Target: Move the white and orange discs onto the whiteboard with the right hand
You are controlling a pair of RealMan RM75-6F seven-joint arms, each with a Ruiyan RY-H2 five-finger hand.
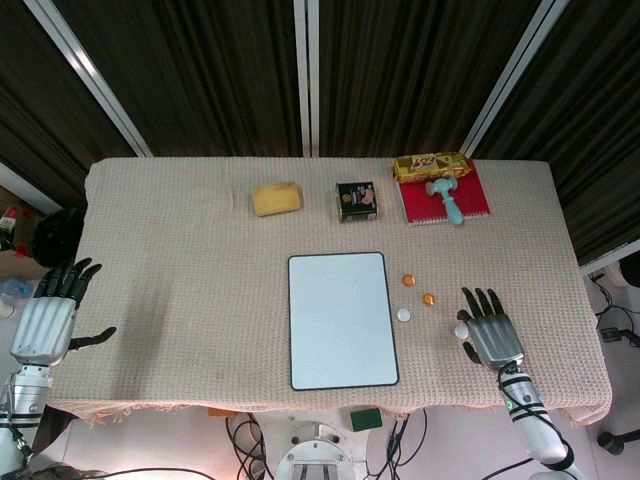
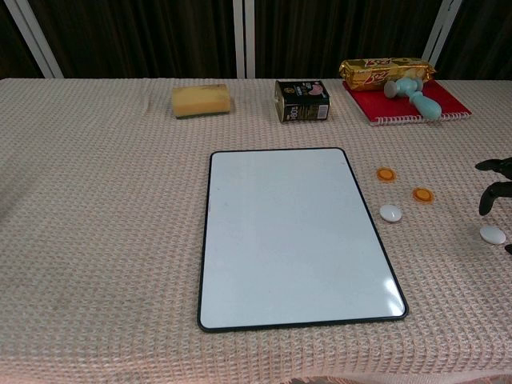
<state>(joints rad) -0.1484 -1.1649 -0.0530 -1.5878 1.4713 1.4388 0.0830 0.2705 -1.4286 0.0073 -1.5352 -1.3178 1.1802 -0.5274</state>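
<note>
A beige woven cloth covers the table (image 1: 180,260), and near its middle lies the whiteboard (image 1: 340,320), a bare white panel with a thin dark rim, its long side running away from the robot. Along the far edge sit a red spiral notebook (image 1: 470,200) with a yellow snack packet (image 1: 430,165) across its back end and a pale blue toy hammer (image 1: 445,200) on top, then a small dark tin (image 1: 356,201) and a yellow sponge (image 1: 276,198) further left. The right hand (image 1: 490,335) rests palm down on the cloth to the right of the whiteboard, fingers spread apart and pointing away, holding nothing — in the chest view only its dark fingertips (image 2: 494,196) show at the frame edge. The left hand (image 1: 50,315) hangs off the table's left edge, fingers apart, also empty. The discs lie between the whiteboard and the right hand, none on the board: two orange ones (image 1: 408,280) (image 1: 429,298) farther back, one white disc (image 1: 403,314) just beside the board's right rim, and another white disc (image 1: 461,331) right by the thumb side of the right hand — whether it touches is unclear.
</note>
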